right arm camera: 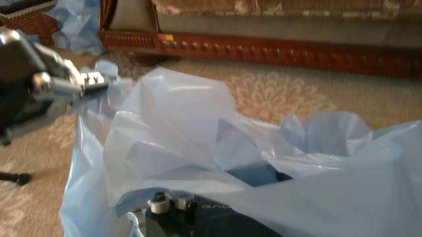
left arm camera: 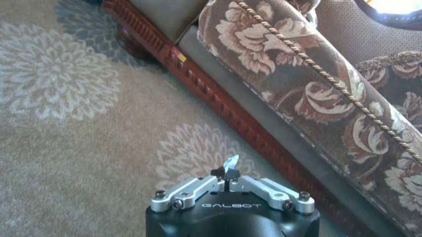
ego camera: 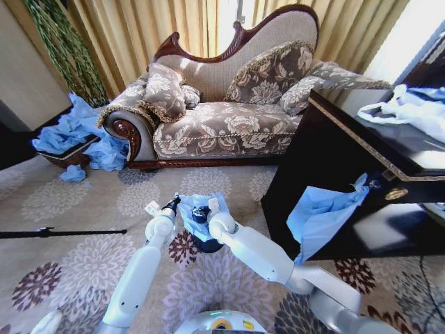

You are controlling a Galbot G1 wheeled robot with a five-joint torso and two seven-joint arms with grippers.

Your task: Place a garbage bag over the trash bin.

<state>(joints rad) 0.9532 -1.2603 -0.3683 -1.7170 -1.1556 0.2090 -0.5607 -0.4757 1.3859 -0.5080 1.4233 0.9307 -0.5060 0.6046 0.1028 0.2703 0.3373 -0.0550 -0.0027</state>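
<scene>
The garbage bag (ego camera: 195, 204) is a crinkly light-blue film, bunched over the top of the small black trash bin (ego camera: 207, 243) on the carpet in front of me. My left gripper (ego camera: 170, 204) is shut on a thin corner of the bag (left arm camera: 231, 162) at the bin's left side, and its fingertips (left arm camera: 228, 173) meet on the plastic. It also shows in the right wrist view as the left gripper (right arm camera: 89, 81) pinching the bag's edge. My right gripper (ego camera: 202, 211) sits in the bag's folds above the bin. Plastic (right arm camera: 197, 128) drapes over its body (right arm camera: 165, 202).
A floral sofa (ego camera: 222, 125) with a carved wooden base (left arm camera: 224, 113) stands behind the bin. A brown basket (ego camera: 66, 156) heaped with blue bags sits far left. A dark cabinet (ego camera: 334, 160) on the right has a blue bag (ego camera: 320, 212) hanging from it. A black pole (ego camera: 62, 232) lies on the carpet.
</scene>
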